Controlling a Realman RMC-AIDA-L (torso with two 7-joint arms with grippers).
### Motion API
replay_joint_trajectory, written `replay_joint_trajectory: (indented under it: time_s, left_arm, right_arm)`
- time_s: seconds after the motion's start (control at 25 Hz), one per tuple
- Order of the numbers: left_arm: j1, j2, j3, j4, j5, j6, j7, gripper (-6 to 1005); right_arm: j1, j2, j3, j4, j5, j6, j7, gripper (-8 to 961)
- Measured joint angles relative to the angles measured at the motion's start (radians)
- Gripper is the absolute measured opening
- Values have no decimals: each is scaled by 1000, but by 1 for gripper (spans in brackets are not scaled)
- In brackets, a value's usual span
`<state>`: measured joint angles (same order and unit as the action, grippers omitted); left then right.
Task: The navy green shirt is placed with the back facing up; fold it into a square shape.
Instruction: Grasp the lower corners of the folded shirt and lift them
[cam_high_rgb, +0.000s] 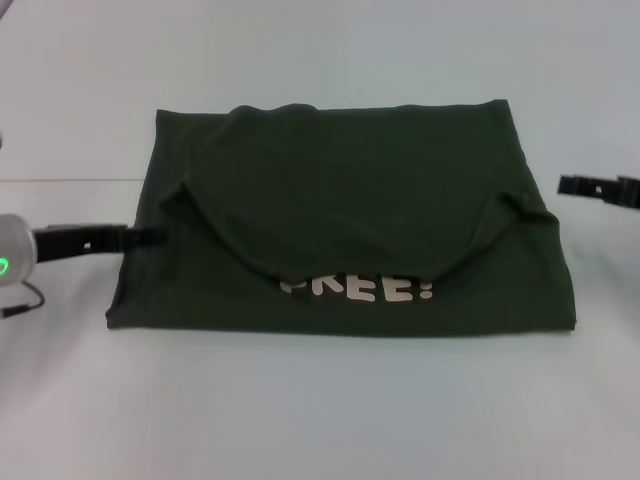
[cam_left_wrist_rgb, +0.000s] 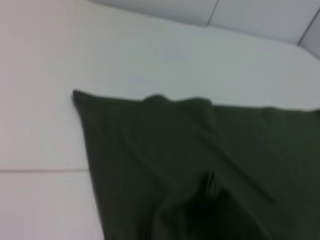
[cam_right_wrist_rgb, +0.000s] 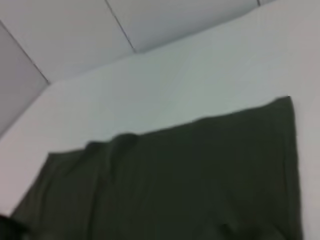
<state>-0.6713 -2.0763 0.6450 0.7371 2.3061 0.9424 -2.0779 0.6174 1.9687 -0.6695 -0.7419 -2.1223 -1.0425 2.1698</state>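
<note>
— Across the middle of the head frame, what do you have?

— I have the navy green shirt (cam_high_rgb: 340, 200) lying on the white table (cam_high_rgb: 320, 410), filling most of the centre. It is folded into a broad rectangle. An upper layer has been brought down from the far edge, and its curved lower edge sags across the cream lettering (cam_high_rgb: 357, 288), but most of the letters' height still shows, near the lower edge of the cloth.

— And the arms?

— My left gripper (cam_high_rgb: 145, 237) is at the left edge of the frame, level with the middle of the shirt, its dark tip touching or just over the cloth's left border. I cannot tell whether its fingers are parted or closed, or whether they have any fabric. My right gripper (cam_high_rgb: 575, 184) sits at the right edge of the frame, clear of the shirt's right side, holding nothing I can see; its opening I cannot judge either.

— Wrist cameras?

— Both show only dark green fabric over the pale table; the left wrist view has the shirt (cam_left_wrist_rgb: 200, 165) with a raised fold near its far edge, the right wrist view the shirt (cam_right_wrist_rgb: 190, 180) lying fairly flat.
</note>
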Motion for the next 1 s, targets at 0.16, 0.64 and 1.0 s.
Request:
replay_joint_trajectory:
  time_s: [0.16,0.64,1.0]
  left_arm:
    - [54,-8,17,64,38,81,-76,863]
    - [36,-35,71,105,293,75,-230,880]
    - [19,-25,79,77,308,84,-230,867]
  right_arm:
    - [-51,10,-3,-67,-69,-57,41,897]
    - [-48,25,-4,-69,-163,-83,61,947]
    - [-48,25,-4,-73,-163,-88,62,945]
